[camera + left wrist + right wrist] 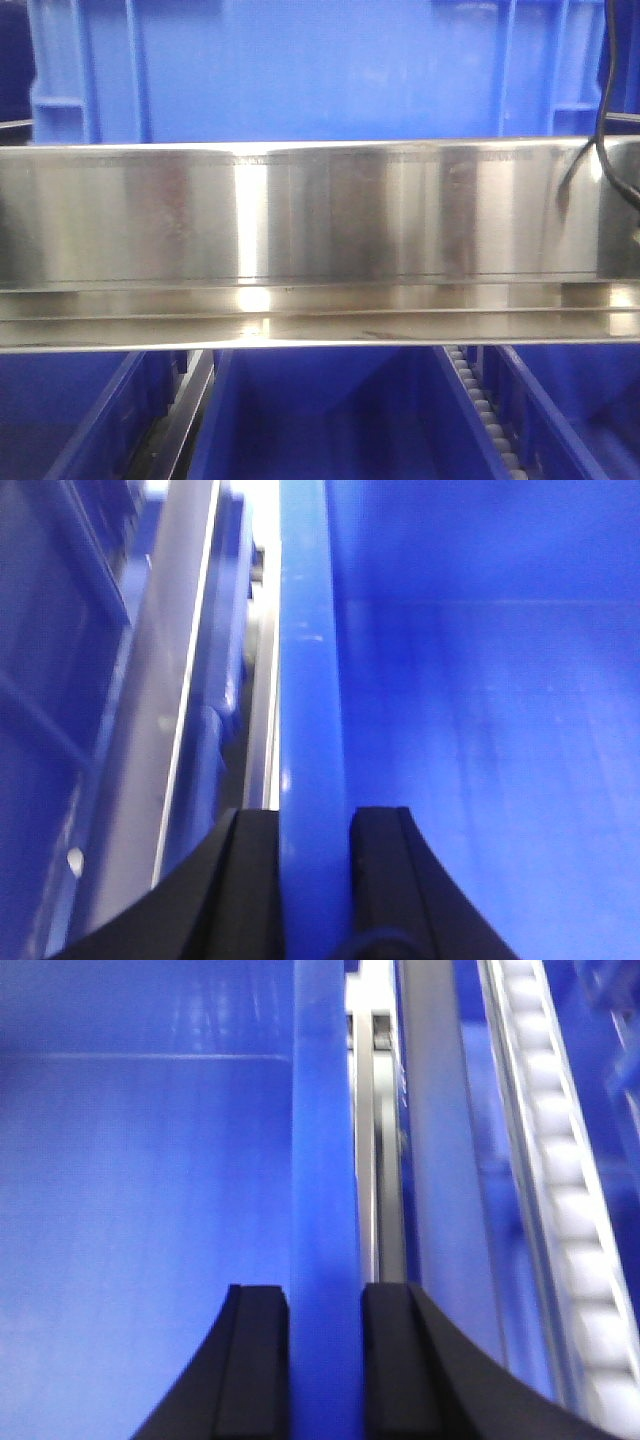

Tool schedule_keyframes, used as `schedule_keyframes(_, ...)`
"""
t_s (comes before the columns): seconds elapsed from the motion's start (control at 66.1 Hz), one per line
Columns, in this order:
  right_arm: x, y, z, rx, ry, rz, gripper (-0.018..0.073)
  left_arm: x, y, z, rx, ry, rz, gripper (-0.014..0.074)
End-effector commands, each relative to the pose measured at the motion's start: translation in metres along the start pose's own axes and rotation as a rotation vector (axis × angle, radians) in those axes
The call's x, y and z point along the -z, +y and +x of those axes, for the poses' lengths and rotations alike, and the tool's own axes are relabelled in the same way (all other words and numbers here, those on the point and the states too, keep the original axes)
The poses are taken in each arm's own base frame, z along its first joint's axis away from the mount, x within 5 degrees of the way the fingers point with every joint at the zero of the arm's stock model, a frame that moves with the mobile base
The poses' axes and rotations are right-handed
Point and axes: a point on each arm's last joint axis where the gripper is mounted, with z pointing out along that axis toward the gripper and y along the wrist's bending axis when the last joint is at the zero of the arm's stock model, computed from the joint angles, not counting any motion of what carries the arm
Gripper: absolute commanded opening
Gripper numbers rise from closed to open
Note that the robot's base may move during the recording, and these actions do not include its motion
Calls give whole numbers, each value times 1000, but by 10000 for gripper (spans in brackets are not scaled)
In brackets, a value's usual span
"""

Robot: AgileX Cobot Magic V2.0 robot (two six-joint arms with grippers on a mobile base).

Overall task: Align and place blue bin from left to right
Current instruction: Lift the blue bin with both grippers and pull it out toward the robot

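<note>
Closest to me, the left gripper (315, 825) has its two black fingers (255, 880) pressed on either side of a thin blue wall. It is clamped on the left wall of the held bin (310, 680). The right gripper (325, 1300) is squeezed the same way on the other wall of the held bin (325, 1110), one finger inside and one outside.

Between the two walls the held bin shows only bare blue sides and floor.

Just outside its left wall runs a grey metal rail (160, 710), with more dark blue plastic beyond it. Outside its right wall there is another grey rail (430, 1160), and then a strip of white rollers (560, 1180).

A bit further out, in the front view, three deep-blue bins sit low, side by side: the left low bin (80, 420), the middle low bin (320, 420) and the right low bin (590, 400). I see only rims and bare insides. A strip of white rollers (485, 410) runs between the middle and right ones.

Above them a shiny steel bar (320, 230) goes right across. A black cable (600, 100) hangs over its right end.

Farthest away, behind and above the bar, stands the blue bin (320, 70). It is upright, with its wide smooth side facing me and ribs near both corners. I cannot see inside it.
</note>
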Motion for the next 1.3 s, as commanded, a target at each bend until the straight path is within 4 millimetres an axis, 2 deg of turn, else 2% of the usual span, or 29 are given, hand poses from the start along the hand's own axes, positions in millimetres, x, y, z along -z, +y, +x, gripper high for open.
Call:
schedule_keyframes(0.0, 33, -3, -8, -9, -114, 7, -70, 29, -1, -11, 19, -93, 44, -111)
schedule_keyframes(0.182, 65, 6, -7, 6, -180, 11, -70, 55, -6, -10, 3, -140, 65, -111)
schedule_keyframes(0.454, 98, 15, 2, -18, -188, -12, -70, 100, -12, -7, -14, -212, 123, -111)
schedule_keyframes(0.712, 130, 28, 26, 6, -226, 34, -70, 145, -24, 3, -2, -308, 136, -111)
schedule_keyframes(0.908, 153, 27, 43, -23, -255, -10, -70, 163, -28, 29, -12, -273, 165, -111)
schedule_keyframes(1.287, 180, 21, 90, -75, -303, -63, -70, 189, -9, 96, 4, -255, 133, -111)
